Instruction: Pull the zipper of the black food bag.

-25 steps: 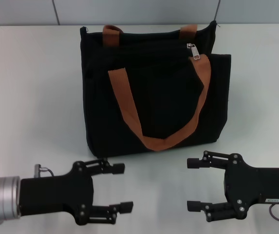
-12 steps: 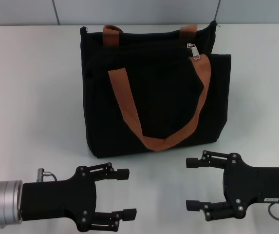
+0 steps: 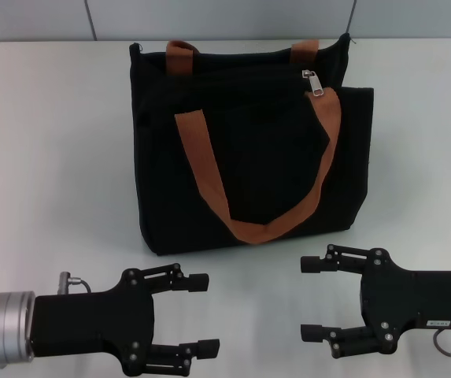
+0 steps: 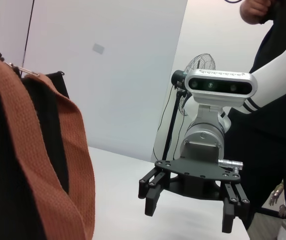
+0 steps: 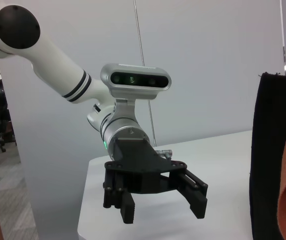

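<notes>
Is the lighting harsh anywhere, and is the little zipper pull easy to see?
Head view: soft, even light, faint shadows on the white table; the silver zipper stands out against the black food bag. Left wrist view: the bag's strap looms close. Right wrist view: pale wall, no glare.

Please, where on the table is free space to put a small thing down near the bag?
Bare table lies left of the black food bag and on its right side up to the edge. In front it is crowded: the left tool and right tool, both open, leave only a narrow strip.
</notes>
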